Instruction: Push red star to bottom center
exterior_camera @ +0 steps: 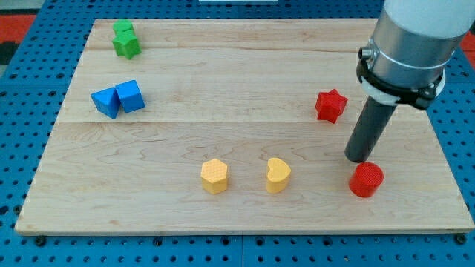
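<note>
A light wood board [245,81] lies on a blue table full of little holes [22,111]. The board fills most of the view, and small blocks sit on it.

My arm [408,44] comes in from the view's top right. It is a fat grey tube with a black ring, and a dark rod sticks down from it. There are no fingers here, so nothing opens, closes or grips. My tip [361,159] rests on the board at the view's right side.

The red star [330,105] is the block to push. It sits in the right part of the board, about halfway up. It is up and to the view's left of my tip, near the rod but not touching it.

A red round block [366,179] sits just below my tip, very close. I cannot tell if they touch.

Two yellow blocks sit near the view's bottom middle. The yellow heart [277,175] is on the right and the yellow hexagon [214,176] is on the left, with a gap between them. Both are to the left of the red round block and well below the red star.

Two blue blocks [118,99] sit side by side, touching, at the view's left. Two green blocks [125,40] sit close together at the view's top left, one behind the other. The front one looks like a star.
</note>
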Controlling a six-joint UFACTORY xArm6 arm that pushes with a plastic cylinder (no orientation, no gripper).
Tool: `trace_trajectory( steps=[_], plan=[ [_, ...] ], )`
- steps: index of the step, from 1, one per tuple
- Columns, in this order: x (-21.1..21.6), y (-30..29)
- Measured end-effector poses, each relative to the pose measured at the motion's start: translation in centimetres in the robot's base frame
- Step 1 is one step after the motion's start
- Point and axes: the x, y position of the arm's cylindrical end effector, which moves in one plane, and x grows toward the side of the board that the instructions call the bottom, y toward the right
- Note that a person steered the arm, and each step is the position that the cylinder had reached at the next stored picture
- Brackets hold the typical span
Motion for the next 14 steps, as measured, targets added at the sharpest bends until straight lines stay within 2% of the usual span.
trace_trajectory(
  steps=[1,3,4,6,7,8,9,10,11,12,13,14],
  plan=[
    [-4.6,3.5],
    [-9.1,-3.0],
    [-11.3,1.9],
    [-9.9,-6.5],
    [-10.1,-7.4],
    [-12.9,-7.2],
    [-13.4,-9.0],
    [-12.4,-15.4],
    [-10.5,-14.2],
    [-8.2,-10.5],
    [-6.3,-18.9],
    [-8.1,-22.7]
  ],
)
